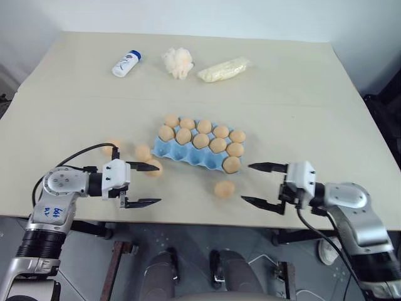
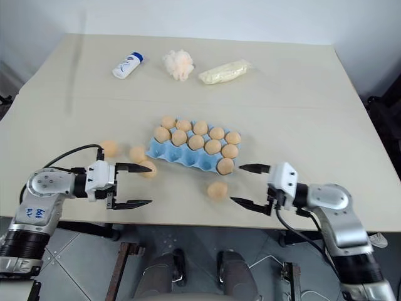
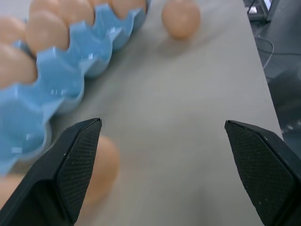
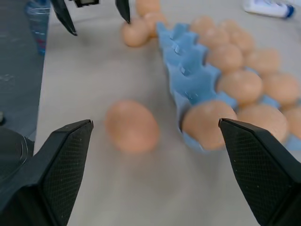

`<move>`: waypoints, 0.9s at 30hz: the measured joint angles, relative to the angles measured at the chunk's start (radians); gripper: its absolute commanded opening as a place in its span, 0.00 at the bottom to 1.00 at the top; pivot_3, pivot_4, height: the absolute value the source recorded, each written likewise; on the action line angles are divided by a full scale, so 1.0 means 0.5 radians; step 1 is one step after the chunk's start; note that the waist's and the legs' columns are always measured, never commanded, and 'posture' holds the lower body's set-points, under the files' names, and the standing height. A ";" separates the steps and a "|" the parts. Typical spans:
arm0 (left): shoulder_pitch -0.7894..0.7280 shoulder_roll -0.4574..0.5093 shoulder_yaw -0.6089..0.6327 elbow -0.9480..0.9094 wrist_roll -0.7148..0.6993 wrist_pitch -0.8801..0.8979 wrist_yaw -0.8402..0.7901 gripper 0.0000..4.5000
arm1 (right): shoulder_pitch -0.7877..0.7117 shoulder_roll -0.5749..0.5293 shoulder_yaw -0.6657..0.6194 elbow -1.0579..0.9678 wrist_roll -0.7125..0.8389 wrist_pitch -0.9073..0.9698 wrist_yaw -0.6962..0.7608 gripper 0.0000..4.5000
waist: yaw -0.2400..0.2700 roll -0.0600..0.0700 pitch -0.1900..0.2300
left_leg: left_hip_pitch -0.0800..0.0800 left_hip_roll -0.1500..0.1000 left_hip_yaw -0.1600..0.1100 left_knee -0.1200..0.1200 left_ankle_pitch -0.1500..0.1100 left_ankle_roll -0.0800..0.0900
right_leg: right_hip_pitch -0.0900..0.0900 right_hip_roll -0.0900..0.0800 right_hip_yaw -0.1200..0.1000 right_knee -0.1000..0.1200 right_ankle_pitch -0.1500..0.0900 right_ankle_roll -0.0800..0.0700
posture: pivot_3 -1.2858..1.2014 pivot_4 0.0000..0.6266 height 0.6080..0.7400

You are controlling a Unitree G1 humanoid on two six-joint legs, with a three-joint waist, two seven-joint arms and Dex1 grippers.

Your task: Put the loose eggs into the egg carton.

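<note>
Lying level, egg carton [image 1: 188,152] — long axis left-right

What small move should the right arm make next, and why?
Probably ease the right gripper forward around the loose egg lying on the table just in front of the egg carton. The gripper is open and empty, that egg sits directly ahead, and most of the carton's front-row cups are vacant.

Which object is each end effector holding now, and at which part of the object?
Nothing is held. The left end effector and the right end effector are both open and empty above the table, with a loose egg lying free between them.
</note>
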 measured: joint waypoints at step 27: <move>0.119 0.001 0.130 -0.003 -0.004 -0.026 0.141 1.00 | -0.524 0.370 0.258 0.288 -0.007 0.208 -0.002 0.39 | -0.021 0.000 0.000 | 0.001 0.000 -0.002 -0.001 0.000 -0.003 | -0.003 -0.002 0.000 0.007 -0.001 -0.002 | 0.52 0.24 1.00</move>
